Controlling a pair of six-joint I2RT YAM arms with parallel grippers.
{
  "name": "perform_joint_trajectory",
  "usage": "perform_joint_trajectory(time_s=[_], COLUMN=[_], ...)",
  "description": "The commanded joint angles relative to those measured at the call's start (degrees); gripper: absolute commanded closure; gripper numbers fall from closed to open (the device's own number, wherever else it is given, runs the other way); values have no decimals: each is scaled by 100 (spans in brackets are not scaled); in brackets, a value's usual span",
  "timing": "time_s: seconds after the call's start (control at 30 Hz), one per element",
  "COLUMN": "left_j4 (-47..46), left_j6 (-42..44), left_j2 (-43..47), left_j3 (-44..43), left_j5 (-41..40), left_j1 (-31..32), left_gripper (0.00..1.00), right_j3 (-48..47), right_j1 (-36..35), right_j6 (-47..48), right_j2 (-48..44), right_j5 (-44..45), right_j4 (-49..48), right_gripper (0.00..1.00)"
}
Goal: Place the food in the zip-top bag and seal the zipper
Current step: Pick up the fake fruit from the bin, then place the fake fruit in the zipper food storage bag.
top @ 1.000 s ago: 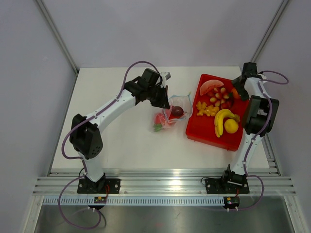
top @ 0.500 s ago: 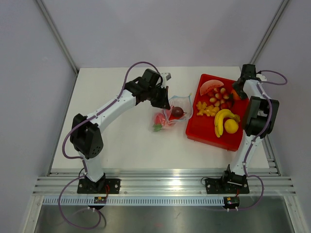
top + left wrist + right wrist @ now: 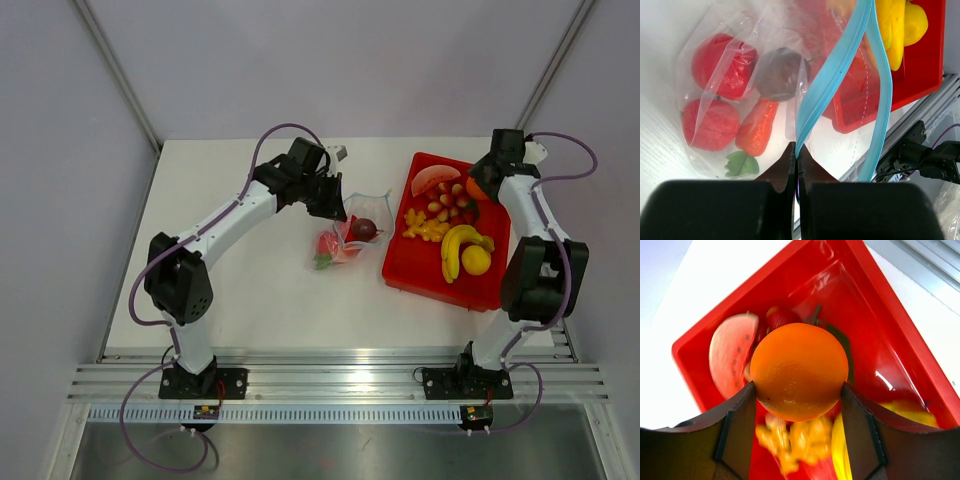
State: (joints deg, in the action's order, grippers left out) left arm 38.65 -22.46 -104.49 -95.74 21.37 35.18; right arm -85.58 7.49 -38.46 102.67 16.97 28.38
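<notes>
- Bagged already: red toy balls (image 3: 715, 60) and dark purple ball (image 3: 780, 74) in clear crinkly plastic bag (image 3: 747, 30).
- Pinching light blue zipper strip (image 3: 832, 80) in closed left gripper (image 3: 796, 151); unsealed.
- Clamping round orange toy fruit (image 3: 799, 367) in right gripper (image 3: 798, 402); bagging and sealing left.

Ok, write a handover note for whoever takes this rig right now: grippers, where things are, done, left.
Left gripper: shut on the zipper, holding the zip-top bag mouth open.
Right gripper: shut on an orange over the red tray.
Done: red pieces and a dark ball sit in the bag.
Left: bag the orange, likely more tray food, then seal.
</notes>
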Motion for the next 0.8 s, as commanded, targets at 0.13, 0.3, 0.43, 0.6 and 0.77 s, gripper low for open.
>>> perform_joint_trajectory(time_s=[0.13,0.3,0.43,0.6,0.77], left_j4=[-191,-96,63,-7,264], left_j6=[-83,-66,-74,-110,57], left_j2=[-54,-98,-134,42,16], left_j3=[-366,-418,-472,-314,-436], left_j5=[377,456,518,465,597], left_j1=[-64,-73,-73,-73,-73], left_gripper=[100,100,100,100,100], right_j3=[1147,1773,1931,1887,1607], right_j1=[-247,-940,-1653,-2768,-3902], right_j6=[409,734,603,172,-39], right_j2=[-2230,-3445,-4200,-4440,-3870], right_j5=[-782,-1301,-1477,-1557,-1074], right_j4=[220,589,862,845,529], right_gripper=[64,61,61,61,61])
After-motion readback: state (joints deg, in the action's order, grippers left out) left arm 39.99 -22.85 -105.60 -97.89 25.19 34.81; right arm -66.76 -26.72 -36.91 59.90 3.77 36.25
